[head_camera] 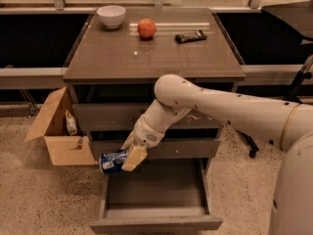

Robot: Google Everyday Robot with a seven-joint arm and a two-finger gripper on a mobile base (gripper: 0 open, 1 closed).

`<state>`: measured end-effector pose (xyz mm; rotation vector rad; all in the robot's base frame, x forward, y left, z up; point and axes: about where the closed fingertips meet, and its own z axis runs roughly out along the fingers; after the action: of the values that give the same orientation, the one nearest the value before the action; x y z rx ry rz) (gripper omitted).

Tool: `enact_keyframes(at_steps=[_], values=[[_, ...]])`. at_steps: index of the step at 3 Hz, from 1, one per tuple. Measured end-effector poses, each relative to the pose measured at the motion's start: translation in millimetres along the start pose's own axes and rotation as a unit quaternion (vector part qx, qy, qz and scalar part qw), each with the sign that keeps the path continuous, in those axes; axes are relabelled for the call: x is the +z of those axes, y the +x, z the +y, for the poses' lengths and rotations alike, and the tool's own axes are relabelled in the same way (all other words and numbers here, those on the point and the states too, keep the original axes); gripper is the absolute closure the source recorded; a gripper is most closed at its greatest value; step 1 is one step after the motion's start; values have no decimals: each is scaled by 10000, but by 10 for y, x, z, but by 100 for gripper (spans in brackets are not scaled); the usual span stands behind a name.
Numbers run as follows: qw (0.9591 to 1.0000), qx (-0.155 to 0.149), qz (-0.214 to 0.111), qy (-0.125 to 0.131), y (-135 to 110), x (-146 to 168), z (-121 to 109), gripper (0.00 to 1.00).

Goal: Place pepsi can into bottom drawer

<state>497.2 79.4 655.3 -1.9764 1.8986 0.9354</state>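
Transport step, we're nearly at release. The gripper (131, 156) is clamped on the right end of the pepsi can (110, 162), which lies on its side in the air at the left rear corner of the pulled-out bottom drawer (155, 223). The can looks to straddle the drawer's left wall, its far end sticking out past it, so we wouldn't open here.

Next move as we read it: shift right toward the tray middle, drop below the rim, then open the jaws. Watch the middle drawer front (195, 148) just behind the wrist, clearance is tight.

Materials:
- can: smooth blue cylinder, white markings, will roll once it's free
- drawer: deep box tray, matte grey-brown, plain flat front
- finger pads: tan, look soft
- arm shell: glossy off-white, rounded
- cabinet top (146, 58): flat, slight sheen, holding a white bowl (111, 16), an orange fruit (146, 28) and a dark snack bar (190, 35)
- floor: speckled
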Motion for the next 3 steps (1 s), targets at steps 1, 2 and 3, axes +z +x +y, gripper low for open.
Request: enact_keyframes(at_steps=[1, 2, 3], values=[[10000, 22, -3, -35, 23, 37, -6, 100], [9999, 78, 112, -92, 80, 108, -12, 100], [9979, 468, 441, -85, 504, 305, -43, 100]])
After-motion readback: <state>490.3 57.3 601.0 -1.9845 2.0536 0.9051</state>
